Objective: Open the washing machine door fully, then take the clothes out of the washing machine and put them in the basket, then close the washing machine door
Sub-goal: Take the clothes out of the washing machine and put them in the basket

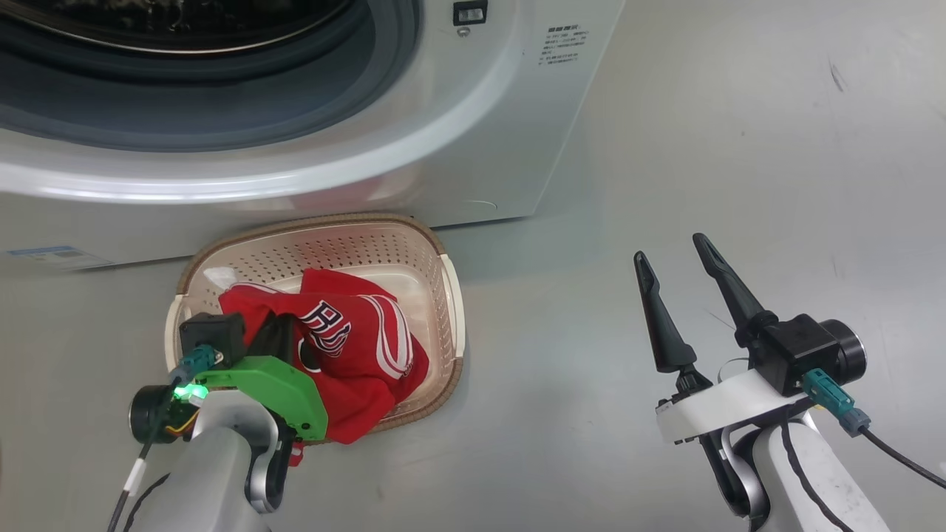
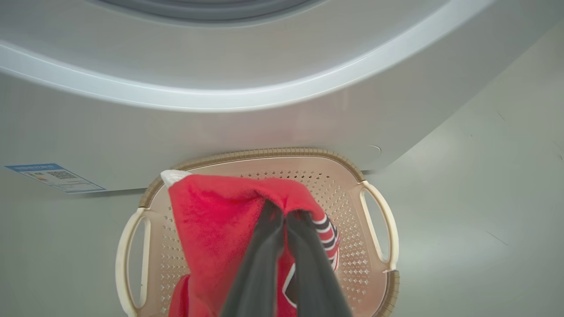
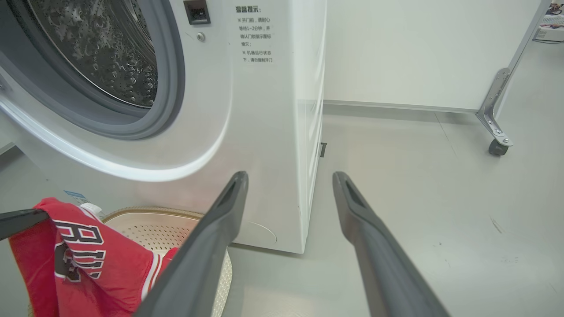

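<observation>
There was one washing machine (image 1: 458, 133), one basket (image 1: 436, 244) on the floor (image 1: 739, 111) right against its front, and two grippers. The red clothes (image 1: 355, 347) made a single bunch, and I couldn't tell how many pieces were in it. The bunch lay in the basket, its near edge spilling over the front rim. The left gripper (image 2: 284, 215) was pinched tight on a fold of the red cloth above the basket, holding that part up. The right gripper (image 1: 669, 247) stood well off to the side above the floor, its two fingers spread wide and holding nothing.

From the left wrist I could count two white handles (image 2: 120, 264) on the basket and one blue sticker (image 2: 55, 177) on the machine's front. The right wrist view gave the perforated steel drum (image 3: 101, 53) inside the grey gasket (image 3: 169, 97), and one castor (image 3: 497, 149) on a metal leg farther off. The head view showed black-and-white lettering on the cloth.
</observation>
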Tool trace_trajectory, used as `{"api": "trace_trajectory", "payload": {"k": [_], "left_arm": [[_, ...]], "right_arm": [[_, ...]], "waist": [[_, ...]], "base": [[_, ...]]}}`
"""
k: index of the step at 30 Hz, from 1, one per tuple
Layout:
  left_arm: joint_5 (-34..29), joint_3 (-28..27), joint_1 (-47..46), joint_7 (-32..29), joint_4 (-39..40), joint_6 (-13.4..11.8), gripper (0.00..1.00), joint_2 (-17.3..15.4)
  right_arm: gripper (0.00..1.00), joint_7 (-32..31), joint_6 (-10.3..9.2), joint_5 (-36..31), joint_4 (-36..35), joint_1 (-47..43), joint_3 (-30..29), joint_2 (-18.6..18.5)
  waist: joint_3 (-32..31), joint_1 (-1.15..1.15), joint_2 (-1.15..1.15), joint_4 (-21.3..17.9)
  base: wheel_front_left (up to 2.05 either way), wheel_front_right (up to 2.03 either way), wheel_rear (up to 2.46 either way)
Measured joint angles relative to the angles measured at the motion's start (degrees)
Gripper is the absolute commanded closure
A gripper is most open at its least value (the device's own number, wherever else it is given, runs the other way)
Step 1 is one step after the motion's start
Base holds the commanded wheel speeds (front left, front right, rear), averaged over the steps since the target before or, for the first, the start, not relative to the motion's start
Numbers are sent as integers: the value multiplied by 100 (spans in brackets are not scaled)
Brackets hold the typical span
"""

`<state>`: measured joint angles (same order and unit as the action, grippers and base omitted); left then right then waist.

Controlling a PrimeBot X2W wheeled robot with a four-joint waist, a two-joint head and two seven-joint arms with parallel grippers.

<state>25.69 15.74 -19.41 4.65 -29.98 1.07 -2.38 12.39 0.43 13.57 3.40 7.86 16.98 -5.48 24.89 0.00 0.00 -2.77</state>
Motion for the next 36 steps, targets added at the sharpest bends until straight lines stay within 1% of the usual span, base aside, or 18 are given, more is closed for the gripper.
{"api": "trace_trajectory", "payload": {"k": [8,11,13,17,18,19,20,21,31,36], "left_arm": [[-9,-15,-514,-115,-672,-24,100,-3],[-9,9,-719,-245,-925,-19,100,-14],[-9,34,-826,-312,-1087,51,100,-21],[1,24,-1001,-390,-1411,96,100,-20],[1,18,-1038,-391,-1483,102,80,-18],[1,11,-1079,-392,-1564,108,65,-16],[1,2,-1115,-391,-1623,108,15,-15],[1,-27,-1144,-389,-1678,101,0,-13],[53,-108,-1299,-143,-2096,67,0,-1],[98,-130,-1299,161,-2183,74,0,7]], "right_arm": [[0,3,1,22,-63,149,-4,23],[0,5,3,36,-66,230,0,34],[0,25,11,44,-65,276,1,46],[0,41,45,52,-34,350,-15,52],[0,55,45,52,-22,356,-27,52],[0,56,45,52,-9,358,-36,52],[0,56,45,52,7,358,-41,52],[0,58,45,52,20,360,-42,52],[0,103,43,52,100,407,-131,38],[0,104,43,52,174,414,-145,21]], "waist": [[396,0,0,-249],[548,0,0,-332],[641,0,0,-385],[796,0,0,-487],[824,0,0,-509],[847,0,0,-528],[865,0,0,-542],[879,0,0,-552],[879,0,0,-469],[816,0,0,-357]], "base": [[0,0,0],[0,0,0],[0,0,0],[0,0,0],[0,0,0],[0,0,0],[0,0,0],[0,0,0],[0,0,0],[0,0,0]]}}
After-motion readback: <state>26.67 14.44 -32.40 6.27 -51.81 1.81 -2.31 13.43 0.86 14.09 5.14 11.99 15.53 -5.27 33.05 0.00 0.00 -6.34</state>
